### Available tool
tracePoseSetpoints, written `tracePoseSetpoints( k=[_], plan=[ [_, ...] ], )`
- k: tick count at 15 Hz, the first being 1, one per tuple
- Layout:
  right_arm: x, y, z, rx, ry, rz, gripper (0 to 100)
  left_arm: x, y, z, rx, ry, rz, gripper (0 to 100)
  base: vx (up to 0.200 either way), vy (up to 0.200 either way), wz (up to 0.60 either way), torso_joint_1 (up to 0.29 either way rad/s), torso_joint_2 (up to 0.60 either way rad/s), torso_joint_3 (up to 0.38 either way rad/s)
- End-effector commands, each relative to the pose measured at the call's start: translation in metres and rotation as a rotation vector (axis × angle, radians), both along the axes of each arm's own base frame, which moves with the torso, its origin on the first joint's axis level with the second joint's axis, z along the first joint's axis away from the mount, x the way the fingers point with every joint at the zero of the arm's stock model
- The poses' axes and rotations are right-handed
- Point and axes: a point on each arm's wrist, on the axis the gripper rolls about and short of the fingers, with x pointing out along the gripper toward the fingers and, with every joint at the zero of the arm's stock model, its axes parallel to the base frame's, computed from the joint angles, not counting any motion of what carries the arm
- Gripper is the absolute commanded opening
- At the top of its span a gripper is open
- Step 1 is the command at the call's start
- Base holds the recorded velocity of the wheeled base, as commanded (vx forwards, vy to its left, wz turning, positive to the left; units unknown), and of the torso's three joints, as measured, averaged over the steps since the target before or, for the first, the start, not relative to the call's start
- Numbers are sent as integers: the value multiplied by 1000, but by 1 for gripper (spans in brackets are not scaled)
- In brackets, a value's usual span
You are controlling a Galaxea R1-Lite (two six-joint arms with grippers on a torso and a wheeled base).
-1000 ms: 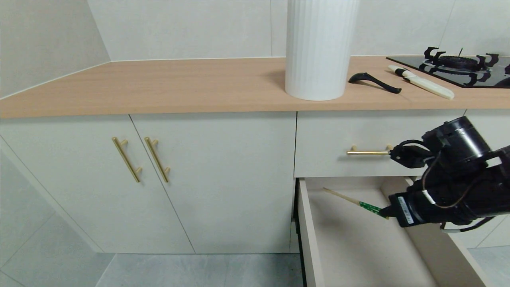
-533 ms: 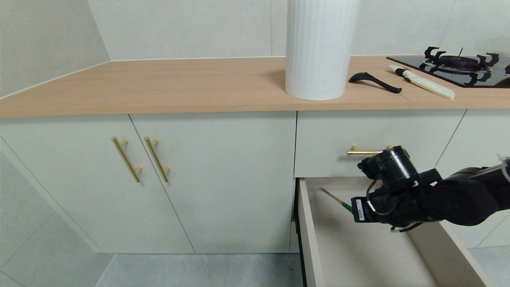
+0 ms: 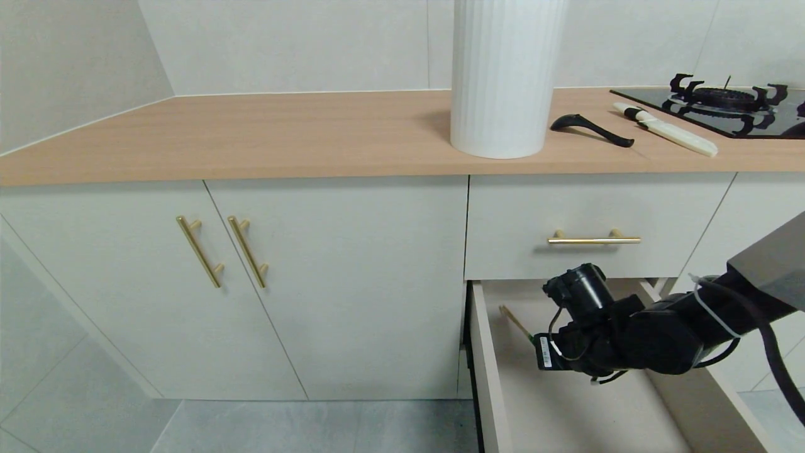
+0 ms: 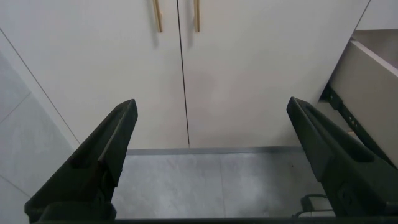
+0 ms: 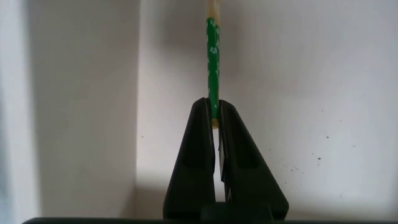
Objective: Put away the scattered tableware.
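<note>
My right gripper [image 3: 538, 345] is low inside the open drawer [image 3: 487, 371], close to its left wall, and shut on a wooden chopstick [image 3: 516, 321] with a green patterned end. In the right wrist view the chopstick [image 5: 212, 62] sticks out past the closed fingertips [image 5: 203, 115] over the drawer's pale floor. On the counter lie a black spoon [image 3: 591, 129] and a white knife [image 3: 666, 129]. My left gripper [image 4: 211, 107] hangs open before the lower cabinet doors and the grey floor, holding nothing.
A tall white ribbed cylinder [image 3: 501, 75] stands on the wooden counter left of the spoon. A gas hob [image 3: 723, 104] is at the far right. A closed drawer with a gold handle [image 3: 594, 240] sits above the open one. Two cabinet doors [image 3: 251, 283] are closed.
My right arm has moved left and down, deeper into the open drawer, carrying the chopstick with it. The things on the counter have not moved.
</note>
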Motion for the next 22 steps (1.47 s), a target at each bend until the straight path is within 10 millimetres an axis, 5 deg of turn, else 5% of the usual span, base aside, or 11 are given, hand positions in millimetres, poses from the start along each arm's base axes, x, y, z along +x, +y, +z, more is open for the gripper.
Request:
tracePoseSetpoints(
  k=[1,9,19,20,22],
  plan=[
    [1,1,-15,-21,38,2,0,0,0,0,0,0,1,100,0,0,0,0,0,0],
    [-8,17,-54,-112,123,39,0,0,0,0,0,0,0,100,0,0,0,0,0,0],
    [-7,19,-57,-116,126,41,0,0,0,0,0,0,1,100,0,0,0,0,0,0],
    [-7,19,-57,-116,126,41,100,0,0,0,0,0,0,100,0,0,0,0,0,0],
    [-7,19,-57,-116,126,41,100,0,0,0,0,0,3,100,0,0,0,0,0,0]
  ],
)
